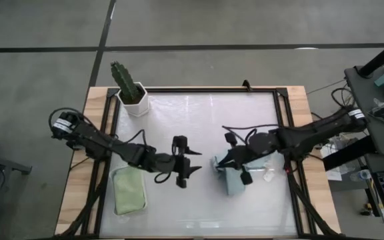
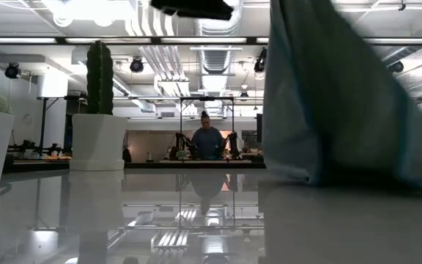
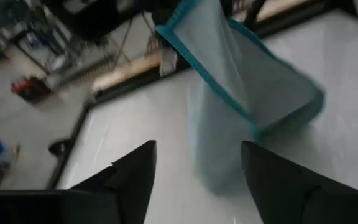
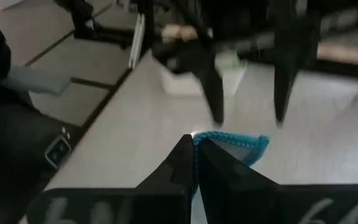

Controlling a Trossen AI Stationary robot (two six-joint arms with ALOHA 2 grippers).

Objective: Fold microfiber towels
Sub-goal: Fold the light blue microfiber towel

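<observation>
A pale blue towel point(image 1: 235, 179) with a teal hem hangs from my right gripper point(image 1: 216, 163), which is shut on it near the table's middle. The towel also shows in the low view point(image 2: 343, 95) and in the left wrist view point(image 3: 241, 99). My left gripper point(image 1: 191, 167) is open and empty, just to the left of the towel and facing it point(image 3: 197, 152). A sage green towel point(image 1: 129, 190) lies folded in the white tray point(image 1: 120, 212) at the near left. My right gripper pinches the towel's teal-hemmed edge point(image 4: 232, 146) between its two shut fingers point(image 4: 179, 163); one layer or several, I cannot tell. The fingers come from the table's right side. The towel hangs below them, and its lower end point(image 2: 321, 176) rests on the table.
A cactus in a white pot point(image 1: 131, 90) stands at the far left corner. A black frame point(image 1: 199, 89) runs around the white table top. A person point(image 2: 208, 139) stands far off in the room behind the table. Bare table lies at the far middle and the near middle.
</observation>
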